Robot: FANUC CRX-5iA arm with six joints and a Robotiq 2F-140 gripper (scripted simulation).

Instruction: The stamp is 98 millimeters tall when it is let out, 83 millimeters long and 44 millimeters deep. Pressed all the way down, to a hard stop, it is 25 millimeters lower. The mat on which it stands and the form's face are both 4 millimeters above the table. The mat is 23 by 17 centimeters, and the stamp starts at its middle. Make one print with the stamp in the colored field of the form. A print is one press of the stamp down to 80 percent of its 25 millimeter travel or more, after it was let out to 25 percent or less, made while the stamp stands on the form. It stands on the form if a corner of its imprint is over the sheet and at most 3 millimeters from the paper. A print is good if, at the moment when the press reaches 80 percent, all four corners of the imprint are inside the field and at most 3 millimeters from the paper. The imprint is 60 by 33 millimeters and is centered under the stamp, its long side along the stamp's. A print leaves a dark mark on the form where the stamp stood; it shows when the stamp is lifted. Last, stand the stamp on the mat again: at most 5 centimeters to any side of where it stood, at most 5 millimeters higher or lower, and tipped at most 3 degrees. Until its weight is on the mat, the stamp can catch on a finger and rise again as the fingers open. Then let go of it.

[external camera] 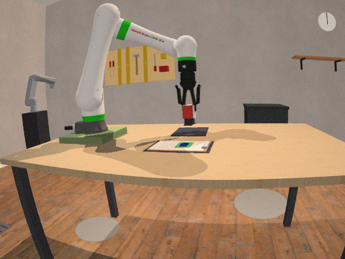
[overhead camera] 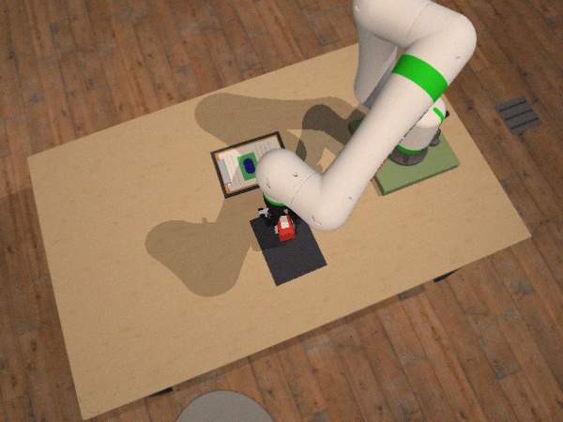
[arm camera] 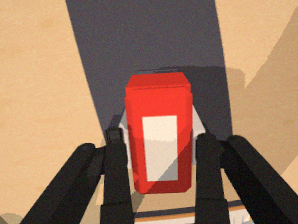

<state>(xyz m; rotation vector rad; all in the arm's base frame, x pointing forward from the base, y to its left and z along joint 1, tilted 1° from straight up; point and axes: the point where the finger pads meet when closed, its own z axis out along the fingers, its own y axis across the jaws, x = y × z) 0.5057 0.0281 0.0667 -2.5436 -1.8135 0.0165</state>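
Stamp (external camera: 188, 112) is held between the fingers of the hand (external camera: 188, 102), which is closed on its red body, and it hangs above the dark mat (external camera: 198, 132) near that mat's front edge, clear of the surface in the side view. The form (external camera: 164, 145) lies on the worktop (external camera: 259, 155) just in front of the mat, and a dark blue mark (overhead camera: 249, 163) is seen inside its green field (overhead camera: 242, 173).
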